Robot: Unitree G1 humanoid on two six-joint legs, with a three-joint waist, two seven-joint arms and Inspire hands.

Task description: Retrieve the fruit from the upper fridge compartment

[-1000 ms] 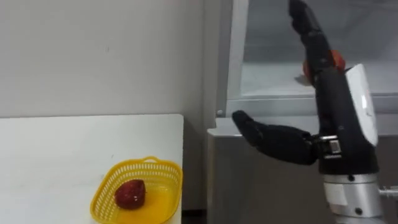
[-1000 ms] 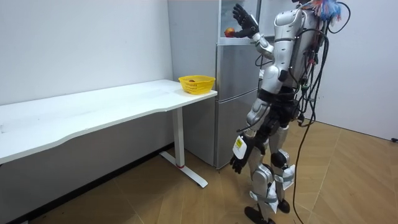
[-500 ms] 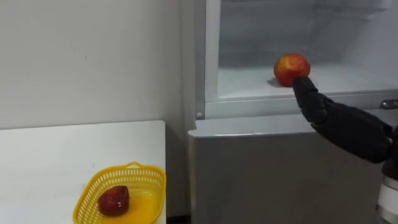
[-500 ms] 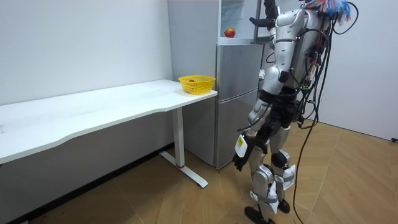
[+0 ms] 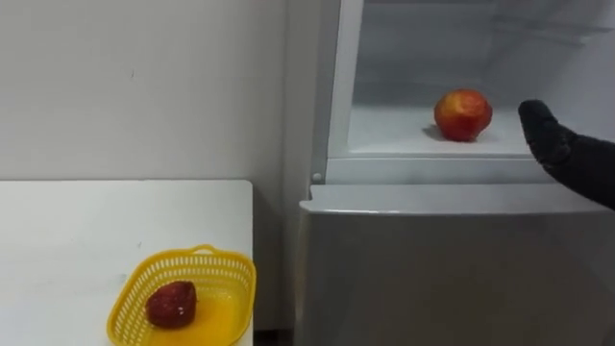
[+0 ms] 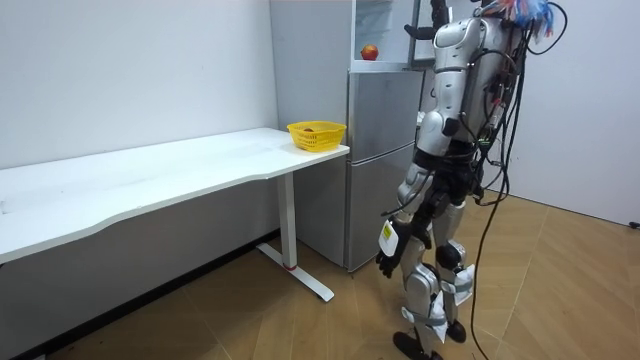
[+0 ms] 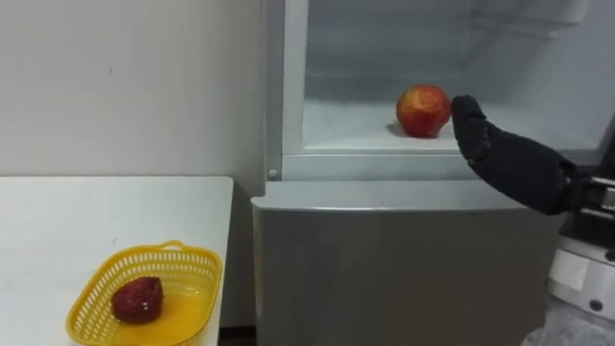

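A red apple point(image 5: 463, 114) lies on the white shelf of the open upper fridge compartment point(image 5: 404, 144), also seen at apple point(image 7: 423, 110) and, small, at apple point(image 6: 370, 52). My right hand point(image 7: 514, 163) is raised at shelf height just to the apple's right, its black thumb straight and its tip close to the fruit without touching it. The same right hand point(image 5: 567, 154) enters from the right edge of the left eye view. It holds nothing. My left hand point(image 6: 388, 258) hangs idle by my thigh, fingers relaxed.
The shut lower fridge door point(image 5: 452, 269) stands directly before me. To its left a white table point(image 5: 96, 231) carries a yellow basket point(image 5: 207, 254) with a dark red fruit point(image 5: 171, 304) in it. I stand facing the fridge at the table's end.
My right hand has swung from in front of the compartment to the right, uncovering the apple. The eye views have shifted a little as well. The left hand has kept still.
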